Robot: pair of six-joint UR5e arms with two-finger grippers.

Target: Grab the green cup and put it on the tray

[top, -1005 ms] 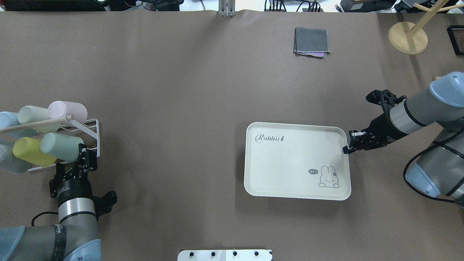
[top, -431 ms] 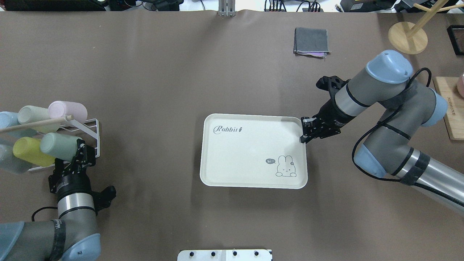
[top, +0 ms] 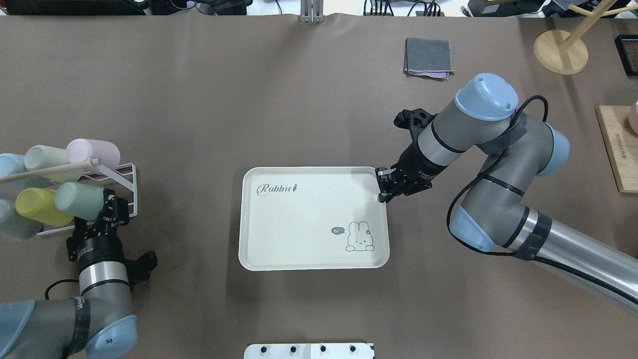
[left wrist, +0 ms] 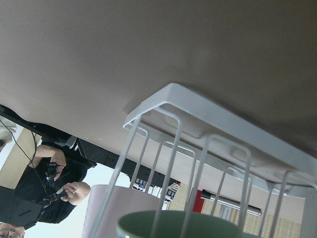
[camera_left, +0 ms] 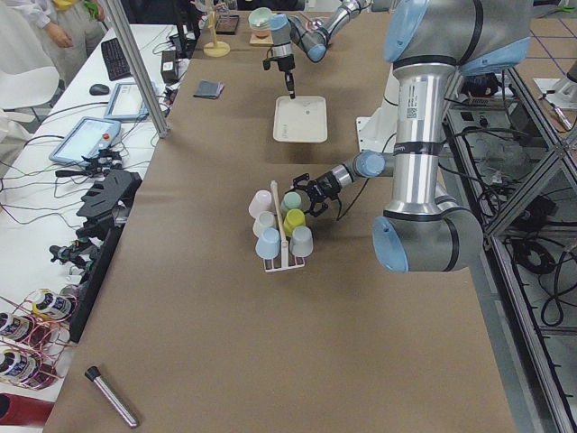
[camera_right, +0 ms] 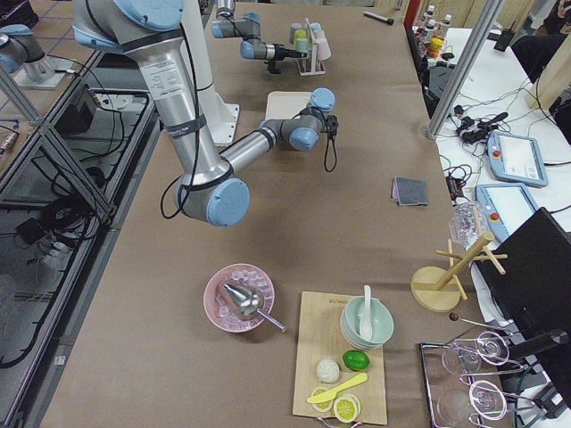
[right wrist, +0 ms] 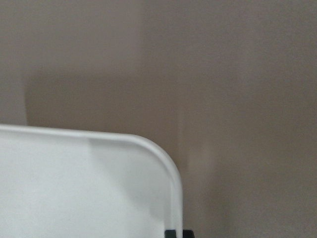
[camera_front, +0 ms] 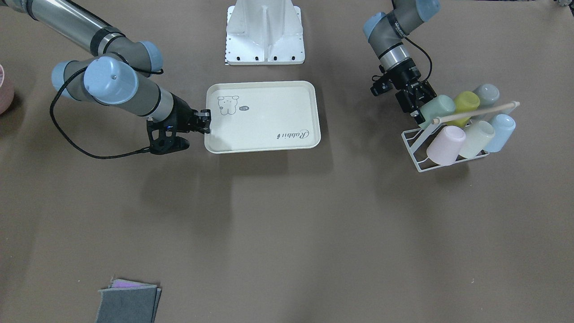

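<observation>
The green cup (top: 79, 201) lies on its side on a white wire rack (top: 125, 172) at the table's left end, mouth toward my left arm. It also shows in the front view (camera_front: 438, 108) and as a rim at the bottom of the left wrist view (left wrist: 198, 224). My left gripper (top: 110, 209) looks open, with its fingers at the cup's mouth. The cream tray (top: 299, 229) with the "Rabbit" print is held above mid-table. My right gripper (top: 383, 192) is shut on the tray's right rim near its far corner (right wrist: 163, 158).
The rack also holds a yellow-green cup (top: 41, 207), a pink cup (top: 94, 152), a cream cup (top: 47, 156) and a light blue cup (top: 10, 164), with a wooden rod across them. A grey cloth (top: 428, 56), a wooden stand (top: 560, 50) and a board (top: 618, 149) sit at the far right.
My right gripper has carried the tray through the air to the left, from the table's right side to the middle. My left gripper has edged slightly closer to the green cup's mouth.
</observation>
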